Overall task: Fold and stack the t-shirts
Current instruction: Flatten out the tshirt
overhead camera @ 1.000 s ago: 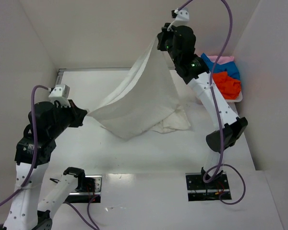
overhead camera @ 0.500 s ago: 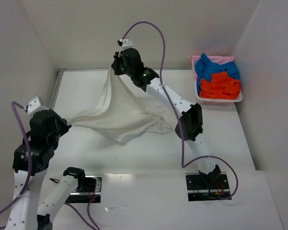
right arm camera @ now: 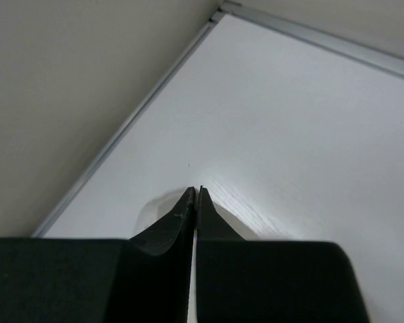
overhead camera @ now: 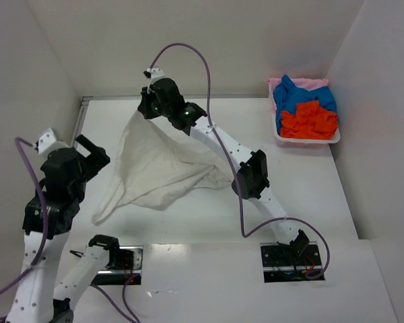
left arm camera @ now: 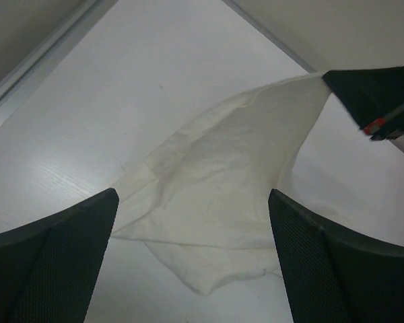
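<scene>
Looking down from the top camera, the right arm is stretched way over to the far left part of the bench. The right claw is pinching one corner of the off-white t-shirt. Its own wrist cam shows the two fingers pressed tight together, up by the corner where the bench meets the wall. You can't really make out the cloth in that view, but the left wrist cam shows the fabric running straight up into that claw.

From the pinched corner the shirt slopes down like a lopsided tent and fans out onto the bench. It's rumpled and not folded at all. One narrow tail of it trails toward the near left, ending just beside the left arm.

The left claw is spread wide with nothing between its fingers. It's hovering off to the left of the shirt and isn't touching it as far as I can tell.

Over at the far right, against the side wall and well apart from all this, sits the white tray. It holds a blue t-shirt, an orange-red t-shirt and a pale pink t-shirt, all bunched up. The pink one peeks out at the back and the orange-red one is on the nearer side.
</scene>
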### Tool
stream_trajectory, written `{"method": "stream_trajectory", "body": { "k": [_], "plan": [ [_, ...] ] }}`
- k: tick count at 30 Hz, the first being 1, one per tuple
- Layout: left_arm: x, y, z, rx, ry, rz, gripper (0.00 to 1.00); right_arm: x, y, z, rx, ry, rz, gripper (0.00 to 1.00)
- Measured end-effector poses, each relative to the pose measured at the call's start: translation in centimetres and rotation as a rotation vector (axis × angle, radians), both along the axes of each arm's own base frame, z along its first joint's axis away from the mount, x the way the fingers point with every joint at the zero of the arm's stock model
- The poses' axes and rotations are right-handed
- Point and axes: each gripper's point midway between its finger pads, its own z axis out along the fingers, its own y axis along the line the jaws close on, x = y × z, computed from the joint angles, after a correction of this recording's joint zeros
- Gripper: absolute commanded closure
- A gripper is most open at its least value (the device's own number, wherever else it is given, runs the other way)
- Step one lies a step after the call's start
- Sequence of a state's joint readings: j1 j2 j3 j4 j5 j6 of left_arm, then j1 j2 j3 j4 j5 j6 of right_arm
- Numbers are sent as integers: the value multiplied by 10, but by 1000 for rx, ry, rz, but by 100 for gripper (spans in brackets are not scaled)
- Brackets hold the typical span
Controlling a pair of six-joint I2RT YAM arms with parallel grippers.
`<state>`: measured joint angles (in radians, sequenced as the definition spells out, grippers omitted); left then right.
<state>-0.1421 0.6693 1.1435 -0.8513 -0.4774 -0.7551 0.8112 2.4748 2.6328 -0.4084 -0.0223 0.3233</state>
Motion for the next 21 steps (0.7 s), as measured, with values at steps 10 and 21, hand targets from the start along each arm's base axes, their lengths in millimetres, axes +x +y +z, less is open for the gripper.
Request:
{"method": "stream_trajectory", "body": {
  "k": [10, 21],
  "plan": [
    [109, -44, -48, 181, 212, -339, 0, -64, -6, -70, -177, 118, 92, 100],
    [131, -95, -55, 309, 162, -784, 0, -98, -65, 74, -62, -139, 61, 100]
  ]
}}
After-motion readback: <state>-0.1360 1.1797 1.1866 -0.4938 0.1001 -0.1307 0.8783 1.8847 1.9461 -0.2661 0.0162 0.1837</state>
